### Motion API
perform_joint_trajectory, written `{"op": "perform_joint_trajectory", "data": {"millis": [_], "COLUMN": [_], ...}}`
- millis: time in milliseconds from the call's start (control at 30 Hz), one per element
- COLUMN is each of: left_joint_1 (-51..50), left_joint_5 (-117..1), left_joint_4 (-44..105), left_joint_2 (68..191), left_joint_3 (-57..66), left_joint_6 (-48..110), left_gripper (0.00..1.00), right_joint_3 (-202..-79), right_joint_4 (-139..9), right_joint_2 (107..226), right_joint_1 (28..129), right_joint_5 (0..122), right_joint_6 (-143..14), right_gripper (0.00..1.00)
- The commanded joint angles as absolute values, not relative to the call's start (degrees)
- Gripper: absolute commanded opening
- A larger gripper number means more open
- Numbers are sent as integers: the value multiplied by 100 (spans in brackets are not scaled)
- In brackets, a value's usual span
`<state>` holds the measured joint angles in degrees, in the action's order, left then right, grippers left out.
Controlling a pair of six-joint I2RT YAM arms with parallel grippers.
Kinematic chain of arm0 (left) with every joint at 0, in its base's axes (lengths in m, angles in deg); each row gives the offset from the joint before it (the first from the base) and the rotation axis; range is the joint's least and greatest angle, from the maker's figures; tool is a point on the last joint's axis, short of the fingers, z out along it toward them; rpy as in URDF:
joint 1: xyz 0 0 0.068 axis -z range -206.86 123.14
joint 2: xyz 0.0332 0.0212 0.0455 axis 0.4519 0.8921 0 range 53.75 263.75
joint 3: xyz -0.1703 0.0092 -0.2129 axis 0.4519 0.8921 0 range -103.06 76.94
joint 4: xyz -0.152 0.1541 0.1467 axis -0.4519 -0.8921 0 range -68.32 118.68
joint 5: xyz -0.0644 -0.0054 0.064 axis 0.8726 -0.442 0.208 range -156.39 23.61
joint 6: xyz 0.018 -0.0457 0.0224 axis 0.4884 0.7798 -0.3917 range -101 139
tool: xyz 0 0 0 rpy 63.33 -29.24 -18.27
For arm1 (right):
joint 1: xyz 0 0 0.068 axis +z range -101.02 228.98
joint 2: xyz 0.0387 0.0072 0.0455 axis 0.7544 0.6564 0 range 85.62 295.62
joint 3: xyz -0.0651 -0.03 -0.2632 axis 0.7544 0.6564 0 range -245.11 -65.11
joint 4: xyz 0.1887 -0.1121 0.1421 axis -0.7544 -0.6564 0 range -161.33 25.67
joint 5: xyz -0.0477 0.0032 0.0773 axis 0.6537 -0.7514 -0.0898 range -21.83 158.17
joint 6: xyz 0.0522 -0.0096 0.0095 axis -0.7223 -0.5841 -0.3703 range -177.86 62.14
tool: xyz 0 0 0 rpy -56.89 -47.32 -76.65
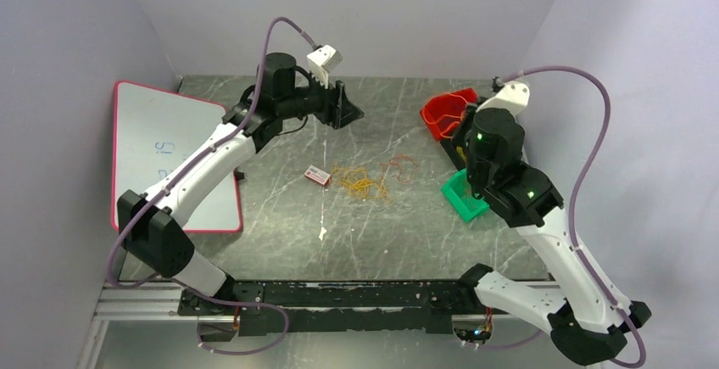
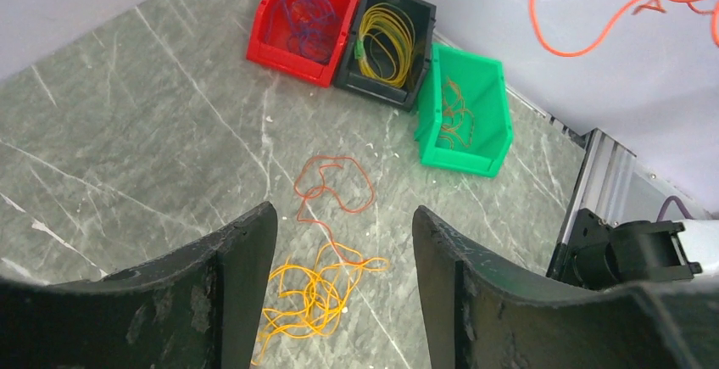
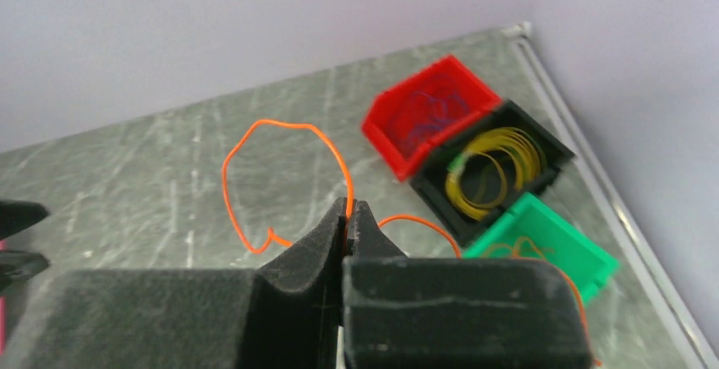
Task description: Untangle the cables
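A tangle of yellow-orange cables (image 2: 309,293) lies mid-table, also seen from above (image 1: 363,184). A thin red cable (image 2: 335,184) runs from it toward the bins (image 1: 402,165). My left gripper (image 2: 344,212) is open and empty, held high above the tangle at the back of the table (image 1: 343,108). My right gripper (image 3: 348,209) is shut on a bright orange cable (image 3: 254,174), which loops up from the fingertips and trails toward the green bin. It hovers high by the red and black bins. The hanging orange cable also shows in the left wrist view (image 2: 585,47).
Three bins stand at the right: red (image 2: 288,55) with purple wire, black (image 2: 373,87) with coiled yellow cable, green (image 2: 462,161) with orange wire. A small red-and-white block (image 1: 317,176) lies left of the tangle. A whiteboard (image 1: 169,153) lies at the left.
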<state>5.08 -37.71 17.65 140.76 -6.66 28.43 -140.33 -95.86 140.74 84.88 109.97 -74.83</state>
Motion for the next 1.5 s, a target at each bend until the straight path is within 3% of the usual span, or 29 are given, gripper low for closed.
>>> {"op": "perform_joint_trajectory", "data": {"millis": [0, 233, 433, 533, 1467], "left_joint_1": [521, 520, 521, 522, 510], "left_joint_5": [-3767, -3829, -3988, -4004, -4331], "left_joint_4": [1753, 1722, 1663, 1655, 1975], "left_joint_2": [14353, 14610, 14743, 14754, 14817], "left_joint_3": [-972, -1042, -1017, -1010, -443], "left_joint_6": [2685, 2549, 2454, 2446, 2363], "left_gripper": [64, 63, 63, 63, 61], "right_joint_3": [-13791, -13850, -13699, -13627, -13120], "right_joint_4": [-10480, -11368, -11202, -11248, -12081], "right_joint_2": [13715, 14070, 14410, 14575, 16659], "right_joint_1": [8424, 8017, 6031, 5635, 5354], "right_joint_5": [12167, 12393, 10690, 10381, 11085], "right_joint_6": [-8002, -8177, -7268, -7055, -6130], "right_gripper": [0, 0, 0, 0, 0]}}
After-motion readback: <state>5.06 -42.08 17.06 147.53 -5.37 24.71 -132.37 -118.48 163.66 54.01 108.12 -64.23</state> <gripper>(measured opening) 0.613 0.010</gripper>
